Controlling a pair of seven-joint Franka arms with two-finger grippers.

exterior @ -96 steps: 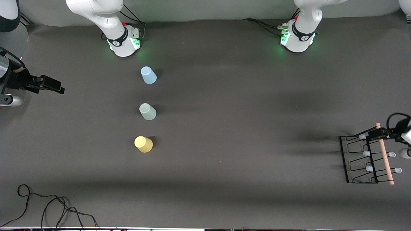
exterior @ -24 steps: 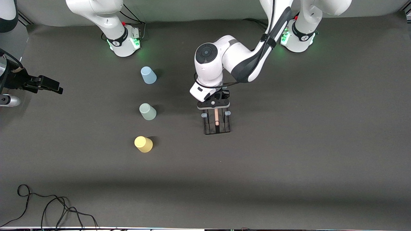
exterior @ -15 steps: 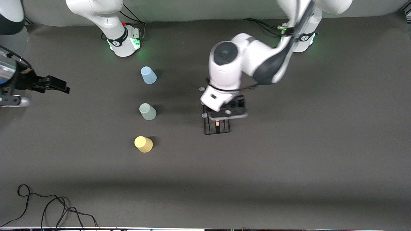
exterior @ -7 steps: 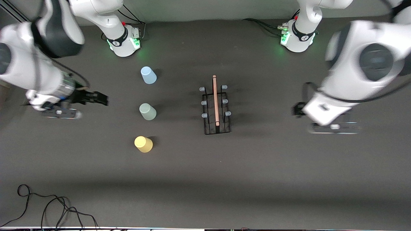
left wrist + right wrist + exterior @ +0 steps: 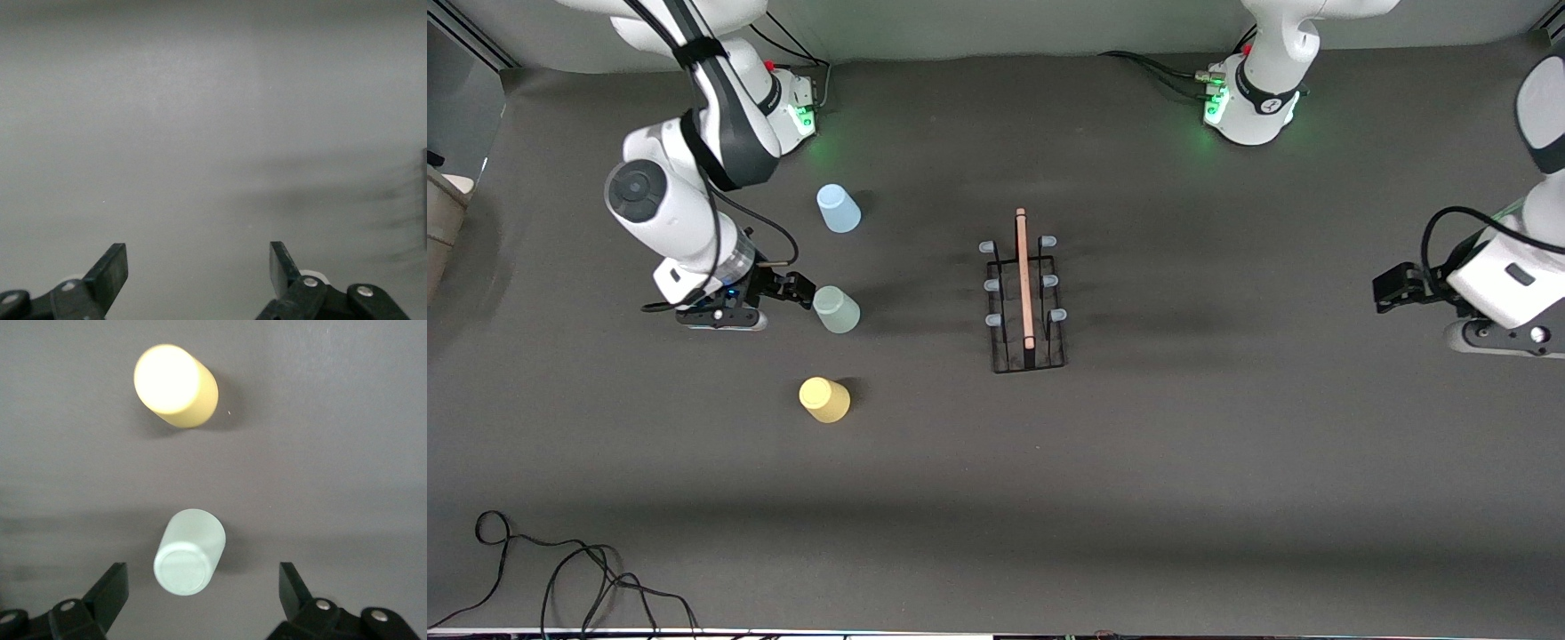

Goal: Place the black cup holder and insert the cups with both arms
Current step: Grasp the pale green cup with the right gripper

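The black cup holder (image 5: 1025,302) stands at the middle of the table (image 5: 1227,462), its wooden rod handle (image 5: 1023,277) running from twelve to six o'clock in the front view, with pale-capped pegs on either side. At its nine o'clock the three cups stand upside down in a line: the light blue cup (image 5: 838,208) nearest the bases, the grey-green cup (image 5: 836,309) (image 5: 189,551) in the middle, and the yellow cup (image 5: 824,399) (image 5: 175,385) nearest the front camera.

The right gripper (image 5: 793,289) (image 5: 200,590) hangs just beside the grey-green cup at its nine o'clock, fingers spread wide with the cup beyond and below them and untouched; the arm bends down from its base with its wrist low.

The left gripper (image 5: 1396,286) (image 5: 197,267) is over the left arm's end of the table, well apart from the holder, fingers spread and empty.

The table wears a dark grey cloth; a black cable (image 5: 560,569) lies looped at its seven o'clock corner. The left arm is cut off by the picture's edge.
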